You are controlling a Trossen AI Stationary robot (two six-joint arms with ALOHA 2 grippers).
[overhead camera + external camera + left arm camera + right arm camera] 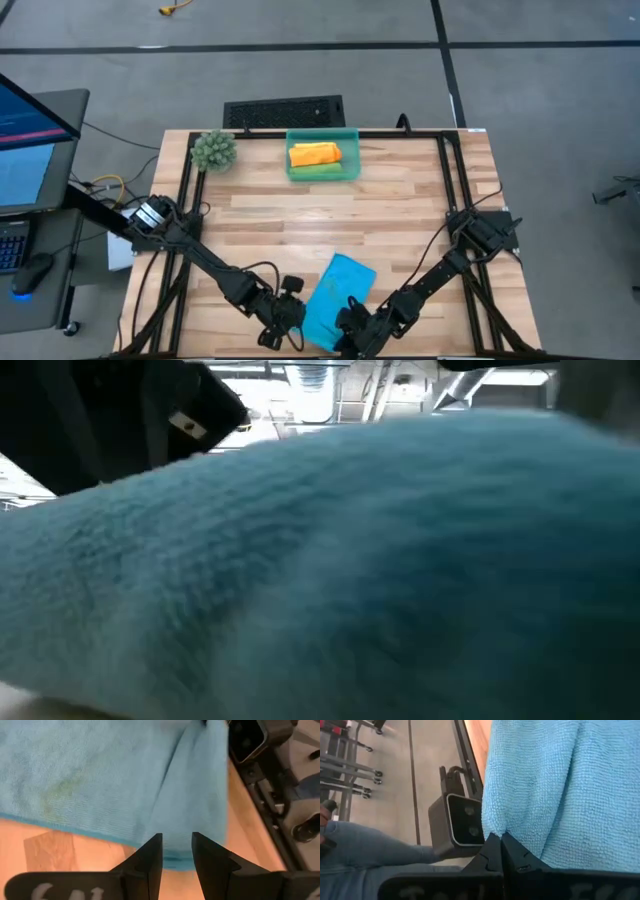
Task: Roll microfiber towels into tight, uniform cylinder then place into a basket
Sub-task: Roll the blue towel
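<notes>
1. R hand is sitting at abt 6 o'clock on the worktop, fingers pressed together and pinching the near edge of the blue towel; the cloth is bunching where the tips are meeting.
2. L hand is hovering just beside it, at abt 7 o'clock, fingers partly spread w/ a narrow gap. The towel's hem is lying under and past the tips, but I can't tell if it's being gripped.
3. The blue towel is lying mostly flat and tilted, w/ a fold or ridge running along it. Judging by that, rolling is only starting; no cylinder yet.
4. The basket is sitting at 12 o'clock, well apart from the hands. It's holding an orange roll and a green roll, side by side.
5. So abt 2 towels are looking done, the blue one is in hand, and a yellow one isn't showing anywhere.
6. A spiky green plant ball is sitting at abt 11 o'clock, just beside the basket.
7. The worktop is pale wood planks in a black frame. Beyond it: grey floor, a monitor off at 9 o'clock, and a person's jeans-clad leg showing past the near edge.
</notes>
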